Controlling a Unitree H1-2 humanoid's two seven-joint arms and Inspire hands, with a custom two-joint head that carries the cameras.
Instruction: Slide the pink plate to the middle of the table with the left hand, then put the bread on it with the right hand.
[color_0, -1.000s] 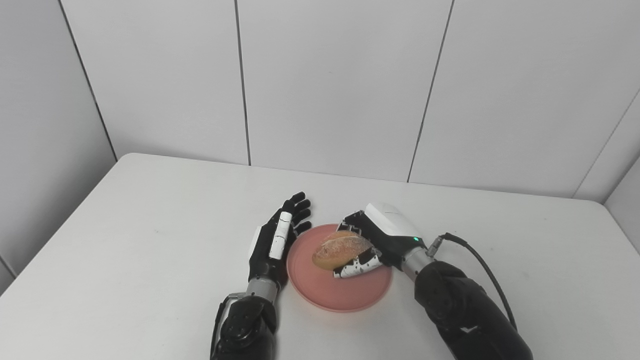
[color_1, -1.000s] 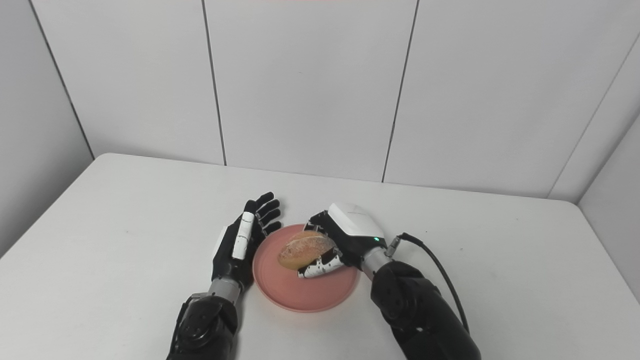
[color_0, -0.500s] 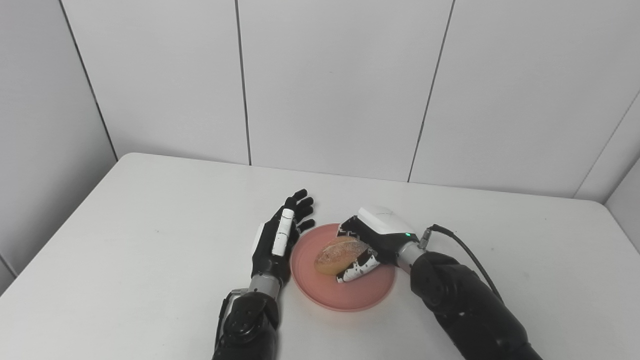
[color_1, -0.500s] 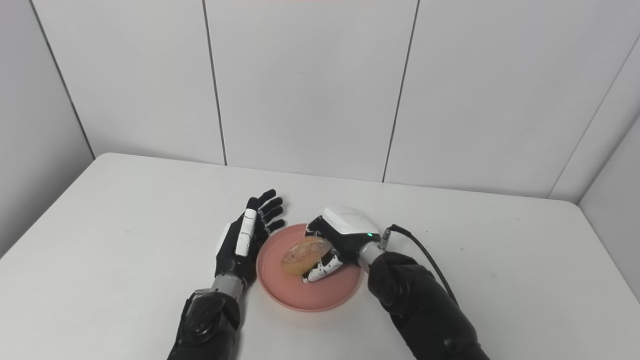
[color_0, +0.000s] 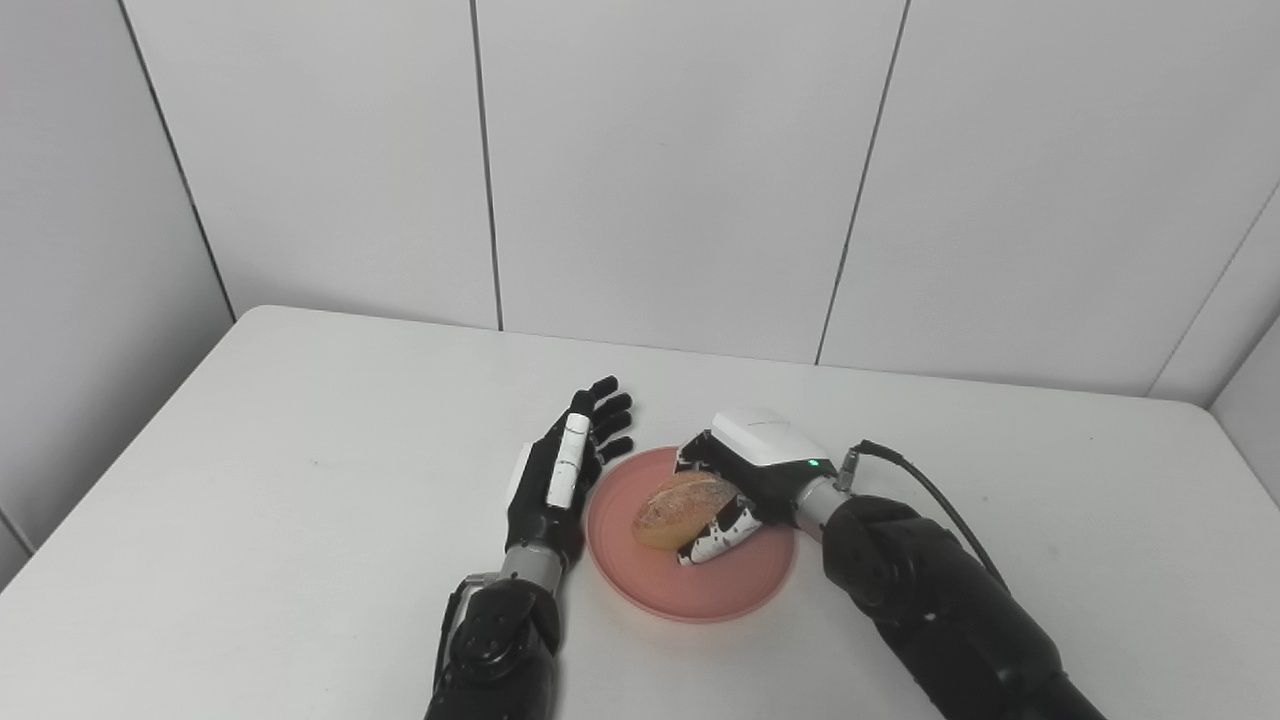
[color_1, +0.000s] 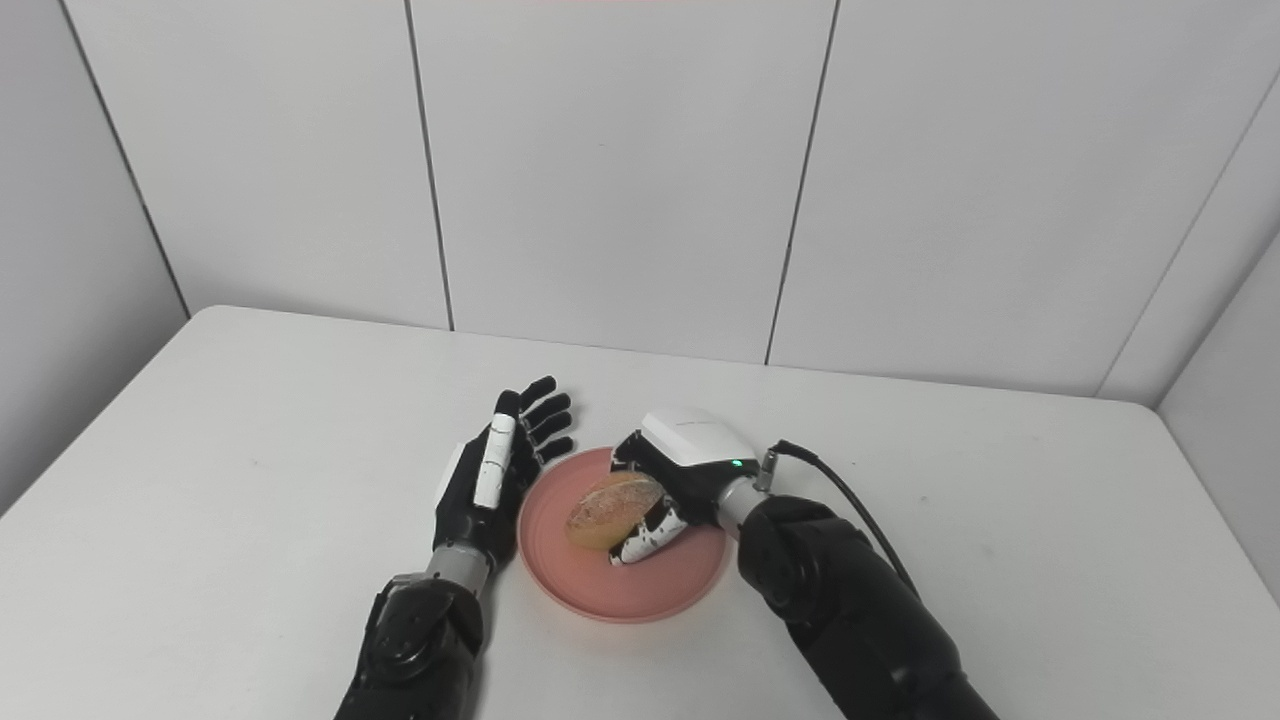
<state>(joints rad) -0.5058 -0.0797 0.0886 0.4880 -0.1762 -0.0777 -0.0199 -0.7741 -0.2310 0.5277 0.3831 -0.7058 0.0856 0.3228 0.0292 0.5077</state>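
Observation:
The pink plate (color_0: 700, 590) lies near the middle of the white table (color_0: 300, 480). My right hand (color_0: 745, 475) is over the plate, shut on the golden bread roll (color_0: 675, 505), which is low over the plate's centre; whether it touches the plate I cannot tell. Thumb and fingers still wrap the roll. My left hand (color_0: 560, 475) stands on edge with its fingers apart, right against the plate's left rim, holding nothing. In the right eye view the plate (color_1: 600, 590), bread (color_1: 605, 505), left hand (color_1: 495, 465) and right hand (color_1: 680, 465) show the same arrangement.
White wall panels (color_0: 650, 170) rise behind the table's far edge. A black cable (color_0: 940, 500) loops from my right wrist over the table to the right. Nothing else lies on the table.
My right hand has lowered the bread slightly toward the plate's centre. The plate and my left hand have shifted a little to the right.

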